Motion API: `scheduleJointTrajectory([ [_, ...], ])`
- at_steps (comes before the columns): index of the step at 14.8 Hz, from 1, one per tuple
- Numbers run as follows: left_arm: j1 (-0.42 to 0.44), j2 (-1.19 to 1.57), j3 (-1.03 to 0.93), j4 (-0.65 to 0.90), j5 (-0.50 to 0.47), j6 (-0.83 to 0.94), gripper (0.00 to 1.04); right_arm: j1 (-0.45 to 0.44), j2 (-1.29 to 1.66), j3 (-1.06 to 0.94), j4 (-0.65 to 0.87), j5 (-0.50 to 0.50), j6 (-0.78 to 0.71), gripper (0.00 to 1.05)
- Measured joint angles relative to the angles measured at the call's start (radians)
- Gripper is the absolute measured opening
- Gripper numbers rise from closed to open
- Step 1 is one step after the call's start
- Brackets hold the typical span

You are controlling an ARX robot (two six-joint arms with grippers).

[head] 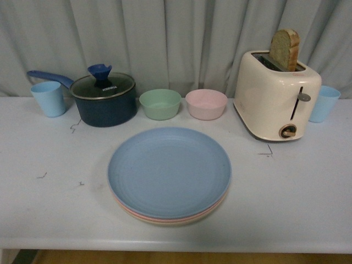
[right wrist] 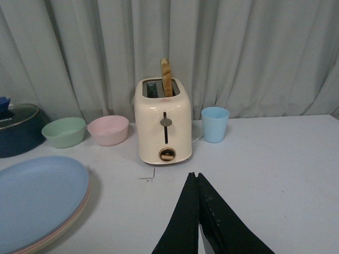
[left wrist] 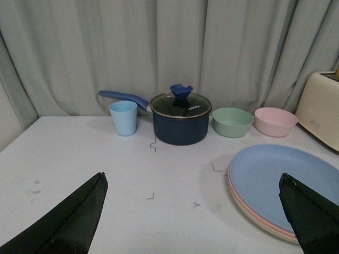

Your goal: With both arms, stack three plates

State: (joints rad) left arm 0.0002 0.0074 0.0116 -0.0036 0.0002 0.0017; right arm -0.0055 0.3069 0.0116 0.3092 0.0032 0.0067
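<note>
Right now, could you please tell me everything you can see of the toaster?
The toaster is a cream, glossy, rounded two-slot model standing upright on the white table, at the back on the right. One slice of bread sticks up from a slot. The end facing the camera has a dark vertical slot with a grey lever near its top and a round knob below. A light blue cup stands just to its right, a pink bowl to its left. No claw touches it.

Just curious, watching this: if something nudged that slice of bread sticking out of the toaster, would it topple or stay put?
Probably stay put: the bread slice stands with its lower part down in a slot of the toaster, so the slot walls likely hold it. It already leans a little, so a nudge may only rock it. It looks light and crumbly, so a hard pinch could break it.
</note>
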Motion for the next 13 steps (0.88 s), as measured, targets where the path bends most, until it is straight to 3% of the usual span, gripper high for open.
scheduleJointTrajectory([
  [7,0.0,0.0,0.0,0.0,0.0,0.0,0.98,0.0,-0.137,0.0,-0.138,0.0,0.0,0.02],
  [8,0.0,0.0,0.0,0.0,0.0,0.0,0.98,0.0,-0.223,0.0,-0.278,-0.003,0.0,0.02],
  [11,0.0,0.0,0.0,0.001,0.0,0.0,0.98,0.0,-0.301,0.0,-0.317,-0.003,0.0,0.02],
  [12,0.0,0.0,0.0,0.0,0.0,0.0,0.98,0.0,-0.303,0.0,-0.311,-0.003,-0.001,0.06],
  [13,0.0,0.0,0.0,0.001,0.0,0.0,0.98,0.0,-0.303,0.0,-0.313,-0.003,-0.001,0.18],
])
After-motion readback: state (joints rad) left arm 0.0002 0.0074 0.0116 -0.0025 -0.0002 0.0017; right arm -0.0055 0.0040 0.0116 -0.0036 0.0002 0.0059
